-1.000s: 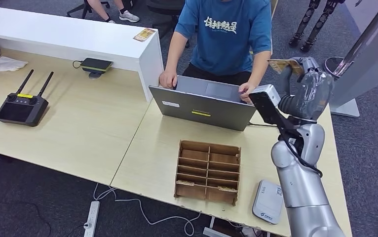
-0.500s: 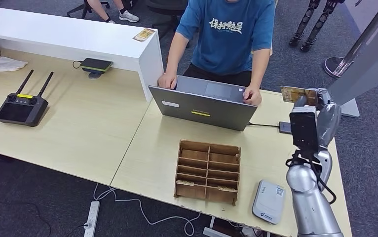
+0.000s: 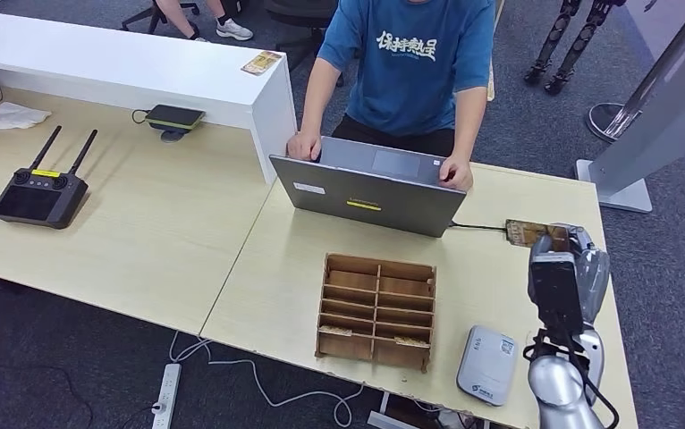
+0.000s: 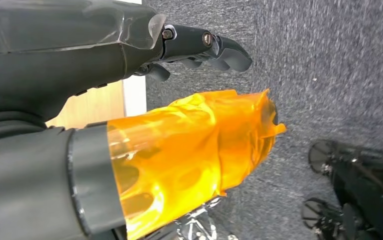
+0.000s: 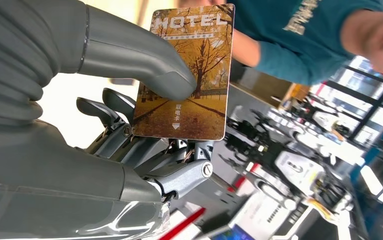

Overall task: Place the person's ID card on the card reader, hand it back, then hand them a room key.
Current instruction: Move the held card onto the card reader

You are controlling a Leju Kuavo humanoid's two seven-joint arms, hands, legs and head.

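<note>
Right hand [image 3: 580, 259] pinching the person's ID card, operator!
You've got that ID card clamped under the thumb, held above the table's [image 3: 276, 286] right end, near the laptop [image 3: 366, 192]; left hand [image 4: 129, 55] hangs holding nothing, fingers loosely extended.

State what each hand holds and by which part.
The right hand pinches the person's ID card near its middle, thumb on the printed face, fingers behind. The left hand holds nothing.

An autumn-tree "HOTEL" card serving as the person's ID card [image 5: 187, 70] sits pinched under the right robot hand's [image 5: 129, 125] thumb.
</note>
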